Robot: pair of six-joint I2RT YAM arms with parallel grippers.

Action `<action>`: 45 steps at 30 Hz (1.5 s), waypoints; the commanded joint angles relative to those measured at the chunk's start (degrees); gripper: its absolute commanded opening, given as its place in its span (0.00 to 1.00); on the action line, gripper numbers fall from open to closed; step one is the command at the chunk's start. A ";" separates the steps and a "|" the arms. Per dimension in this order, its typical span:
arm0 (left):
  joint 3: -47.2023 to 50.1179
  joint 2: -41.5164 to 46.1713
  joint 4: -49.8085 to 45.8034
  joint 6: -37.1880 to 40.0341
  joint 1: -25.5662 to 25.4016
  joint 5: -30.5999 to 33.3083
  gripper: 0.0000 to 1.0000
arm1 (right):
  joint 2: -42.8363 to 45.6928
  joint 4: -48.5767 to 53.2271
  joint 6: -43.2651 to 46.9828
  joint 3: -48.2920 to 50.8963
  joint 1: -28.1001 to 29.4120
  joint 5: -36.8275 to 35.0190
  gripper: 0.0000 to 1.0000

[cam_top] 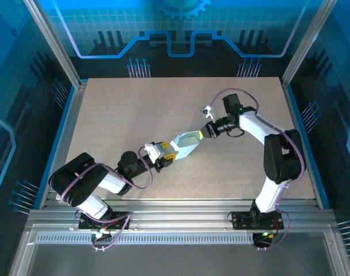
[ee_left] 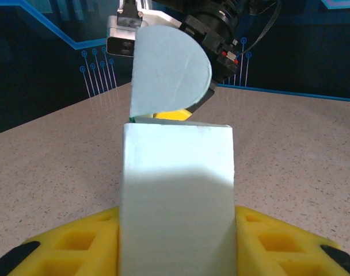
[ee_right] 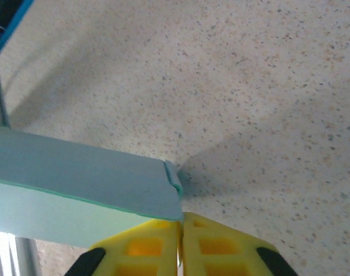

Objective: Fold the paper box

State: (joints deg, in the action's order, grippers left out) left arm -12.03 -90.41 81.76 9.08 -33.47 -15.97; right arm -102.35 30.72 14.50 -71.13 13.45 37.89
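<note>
Yellow fingers [ee_left: 71, 241] of the left gripper [ee_left: 175, 241] filled the bottom of the left wrist view, one on each side of the paper box [ee_left: 175, 190], and they clamped its near end between them. From above, the left gripper [cam_top: 167, 154] sat at the near-left end of the paper box [cam_top: 186, 144], which was carried clear of the table [cam_top: 134, 109] and lay slanting away to the far right. At the box's far end a rounded flap [ee_left: 166, 69] stood upright. Directly behind that flap was the right gripper [ee_left: 172, 115], only a sliver of its yellow showing under the flap's lower edge. In the overhead view the right gripper [cam_top: 205, 132] met the box at its far-right end. The right wrist camera showed the right gripper [ee_right: 181, 247] with its two yellow fingers pressed flat together. A corner of the pale box [ee_right: 77, 184] lay right at their tips. Whether any card was caught in that seam could not be told. The speckled table [ee_right: 250, 86] spread below the box, shadowed just beside that corner.
</note>
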 commanded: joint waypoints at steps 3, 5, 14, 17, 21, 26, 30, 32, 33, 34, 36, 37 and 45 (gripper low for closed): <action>0.51 -2.07 -1.47 0.84 0.29 -2.17 0.32 | 3.13 2.18 -0.73 1.07 1.67 -1.42 0.02; 0.44 -2.22 -1.51 0.98 0.26 -2.22 0.34 | 4.05 1.60 -1.83 1.56 2.11 -3.16 0.00; -0.51 -4.69 -1.51 0.96 0.23 -3.45 0.40 | 7.93 4.59 -3.12 0.44 5.80 -12.00 0.00; -1.47 -6.10 -1.51 0.39 0.21 -4.15 0.41 | 8.29 6.39 -2.49 -0.65 7.25 -15.62 0.00; -1.68 -6.98 -1.51 0.10 0.16 -4.58 0.48 | 9.00 7.79 -1.96 -1.54 8.33 -19.45 0.00; -1.57 -7.74 -1.45 0.06 0.08 -4.53 0.53 | 9.48 9.40 -1.58 -3.08 9.17 -20.81 0.00; -1.77 -8.58 -1.51 -0.21 0.10 -4.68 0.48 | 9.62 9.79 -1.67 -3.31 9.47 -21.29 0.00; -1.70 -8.58 -1.51 -0.25 0.14 -4.69 0.45 | 9.71 10.19 -1.78 -3.39 9.74 -22.26 0.00; -1.63 -8.55 -1.56 -0.12 0.09 -4.69 0.42 | 9.79 10.30 -2.12 -3.40 9.90 -22.93 0.00; -1.66 -8.49 -1.51 0.01 0.16 -4.69 0.40 | 9.84 10.37 -2.70 -3.46 9.99 -23.31 0.00; -1.61 -8.69 -1.51 0.32 0.12 -4.69 0.35 | 9.97 10.46 -5.24 -3.66 10.19 -25.01 0.00; -1.64 -8.75 -1.51 0.36 0.14 -4.69 0.34 | 10.12 10.26 -6.69 -3.66 10.27 -26.16 0.00; -1.99 -10.41 -1.51 2.50 -0.18 -4.91 0.31 | 11.20 12.51 -17.78 -4.33 11.75 -33.14 0.00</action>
State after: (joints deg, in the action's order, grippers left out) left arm -13.54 -99.42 81.47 9.56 -33.45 -19.38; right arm -92.77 40.10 2.87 -73.58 24.75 9.37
